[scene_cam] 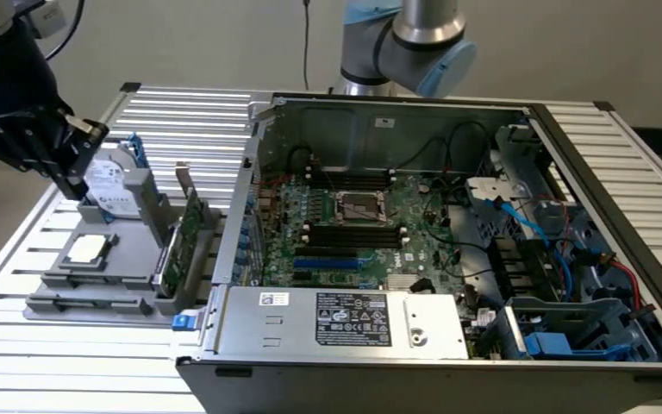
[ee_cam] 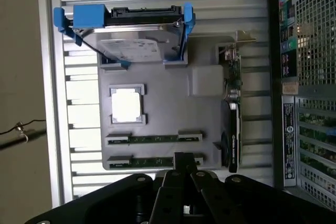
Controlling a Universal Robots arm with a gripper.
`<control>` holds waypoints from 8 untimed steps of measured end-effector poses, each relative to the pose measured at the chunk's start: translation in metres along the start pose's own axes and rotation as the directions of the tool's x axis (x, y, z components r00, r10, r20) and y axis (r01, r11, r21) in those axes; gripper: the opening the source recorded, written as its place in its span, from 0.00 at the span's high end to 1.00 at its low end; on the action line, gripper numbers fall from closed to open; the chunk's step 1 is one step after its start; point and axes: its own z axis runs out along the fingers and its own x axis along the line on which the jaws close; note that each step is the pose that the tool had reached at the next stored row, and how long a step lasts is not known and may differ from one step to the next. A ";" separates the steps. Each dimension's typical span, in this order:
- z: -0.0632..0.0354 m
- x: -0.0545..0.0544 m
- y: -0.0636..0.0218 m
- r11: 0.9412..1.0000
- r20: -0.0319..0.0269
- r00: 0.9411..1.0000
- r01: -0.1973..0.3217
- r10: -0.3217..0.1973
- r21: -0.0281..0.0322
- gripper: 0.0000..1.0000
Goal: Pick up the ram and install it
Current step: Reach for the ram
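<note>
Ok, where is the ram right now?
The ram lies in the gray holder on the exterior view's left, beside the computer case, next to a second stick, with the gripper hanging above the holder.

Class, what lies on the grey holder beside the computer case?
On the grey holder: a hard drive in a blue bracket, a processor, an upright expansion card, a ram stick, and a second ram stick partly hidden by the gripper.

Soft, even light in the exterior view — the slatted table (scene_cam: pixel 619 164) shines pale while the case (scene_cam: pixel 365 129) interior sits shaded. Wrist view: the square chip (ee_cam: pixel 126 103) blows out white — the gripper (ee_cam: pixel 184 160) reads nearly black.
</note>
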 end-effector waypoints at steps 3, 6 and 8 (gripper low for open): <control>0.0026 0.000 -0.0112 1.000 -0.004 1.000 0.001 -0.001 -0.001 0.89; 0.0047 0.000 -0.0218 1.000 -0.005 1.000 0.004 -0.004 -0.003 0.89; 0.0062 0.000 -0.0278 1.000 -0.005 1.000 0.008 -0.008 -0.005 0.89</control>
